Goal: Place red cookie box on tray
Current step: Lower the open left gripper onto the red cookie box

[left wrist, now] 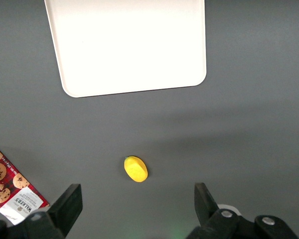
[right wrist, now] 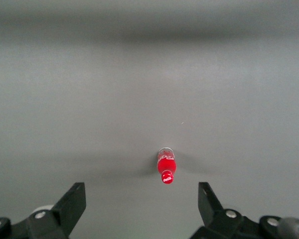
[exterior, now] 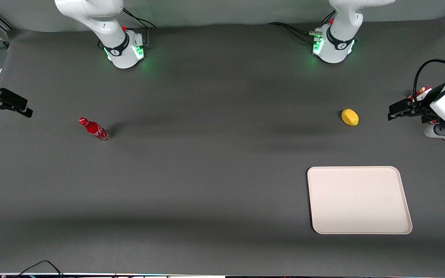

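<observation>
1. Your work surface is a dark grey matte table [exterior: 207,173], evenly lit, with soft band-like shadows running along its length. A pale grey backdrop closes the edge where the arm bases stand, and cables trail from both bases.
2. Your left arm's gripper [exterior: 394,112] hangs above the working arm's end of the table, near the table's edge. In the left wrist view its two black fingers [left wrist: 67,206] stand wide apart with nothing between them.
3. The red cookie box [left wrist: 12,186] lies flat on the table under that arm. The wrist view shows its white label end and cookie print just beside one finger; you cannot tell from it whether they touch. In the front view only a small red-and-white sliver [exterior: 423,92] shows past the arm.
4. The tray [exterior: 359,200], cream-white with rounded corners, lies flat nearer the front camera than the gripper and well apart from the box. Nothing rests on it.
5. A lemon [exterior: 350,117] sits on the bare table between the gripper and the tray line, farther from the camera than the tray.
6. A red Coca-Cola bottle [exterior: 95,129] stands upright toward the parked arm's end, well apart from everything else.
</observation>
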Available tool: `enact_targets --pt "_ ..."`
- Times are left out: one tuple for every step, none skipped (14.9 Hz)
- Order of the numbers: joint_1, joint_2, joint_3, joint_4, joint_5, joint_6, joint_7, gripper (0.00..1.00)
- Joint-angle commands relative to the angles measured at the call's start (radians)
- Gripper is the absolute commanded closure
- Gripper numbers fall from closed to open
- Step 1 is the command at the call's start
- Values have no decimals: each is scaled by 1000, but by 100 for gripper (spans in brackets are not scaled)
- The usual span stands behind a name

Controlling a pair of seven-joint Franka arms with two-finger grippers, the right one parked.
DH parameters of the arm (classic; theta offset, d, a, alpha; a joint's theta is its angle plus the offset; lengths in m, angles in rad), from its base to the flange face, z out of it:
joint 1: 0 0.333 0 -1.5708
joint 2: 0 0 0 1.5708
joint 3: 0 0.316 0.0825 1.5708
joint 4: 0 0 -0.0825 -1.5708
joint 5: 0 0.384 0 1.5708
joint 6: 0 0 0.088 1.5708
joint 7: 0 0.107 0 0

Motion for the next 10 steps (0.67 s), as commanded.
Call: enact_targets --pt "14 14 -5 19 -5 -17 24 0" --pt "14 26 -2 34 -5 -21 34 0" --pt "14 35 4 40 -6 -22 35 0" --pt "14 40 19 37 -17 -24 35 0" --pt "13 55 42 37 -20 -31 37 0" --pt "13 60 47 36 -18 -43 35 0" --pt "11 60 47 40 -5 -44 37 0" --pt "9 58 47 43 6 -42 35 0" --pt "6 58 47 43 38 -41 35 0" --pt "6 58 46 42 66 -34 34 0"
